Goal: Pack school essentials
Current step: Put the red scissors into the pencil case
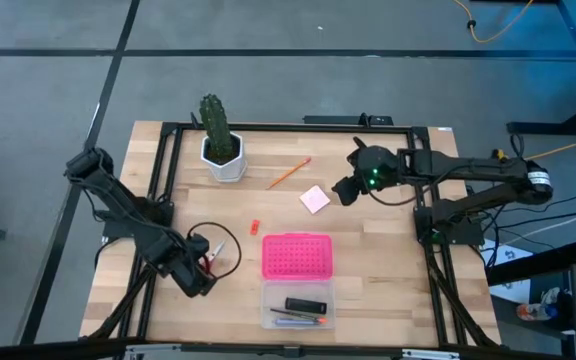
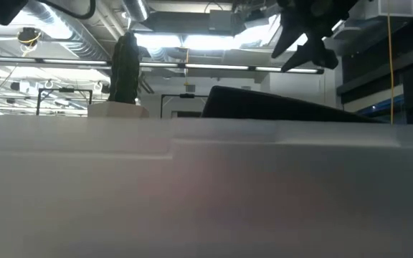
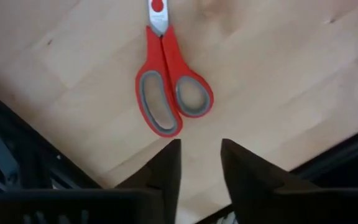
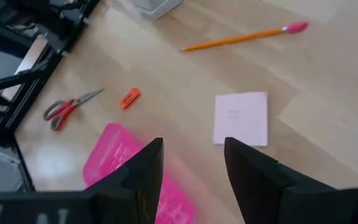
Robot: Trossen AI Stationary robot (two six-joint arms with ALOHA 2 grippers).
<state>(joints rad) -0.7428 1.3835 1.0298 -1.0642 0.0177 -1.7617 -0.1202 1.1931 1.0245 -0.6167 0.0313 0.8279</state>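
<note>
From above, one thin orange pencil lies slanted beside one pale pink square notepad on the wooden surface. Left wrist: open left pincer just short of one red-handled scissors, handles toward it. Right wrist: open right pincer hovers above the notepad.

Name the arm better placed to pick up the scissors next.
Left. Its gripper hangs open just short of the scissors' handles, while the right gripper is across the table by the notepad.

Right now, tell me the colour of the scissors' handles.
Red, with grey lining inside the finger loops of the scissors. It shows best in the left wrist view.
</note>
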